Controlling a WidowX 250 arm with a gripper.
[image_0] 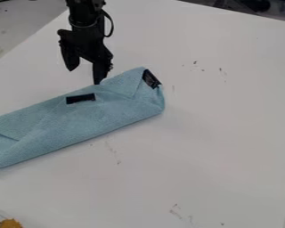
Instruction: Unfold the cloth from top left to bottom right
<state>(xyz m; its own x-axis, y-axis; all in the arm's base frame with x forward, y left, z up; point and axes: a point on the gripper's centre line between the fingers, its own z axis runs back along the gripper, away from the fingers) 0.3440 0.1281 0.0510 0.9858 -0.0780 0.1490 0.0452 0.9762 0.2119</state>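
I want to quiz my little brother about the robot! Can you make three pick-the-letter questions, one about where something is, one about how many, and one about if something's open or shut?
1. Where is the gripper?
A. In the bottom right corner
B. By the upper edge of the cloth
C. By the cloth's lower edge

2. How many black patches are on the cloth?
A. Two
B. Four
C. None

3. How are the gripper's fingers?
A. Pressed together
B. Crossed
C. Spread apart

Answers:
1. B: one fingertip points down at that edge.
2. A: one near the middle, one near the right end.
3. C: there's a wide gap between them.
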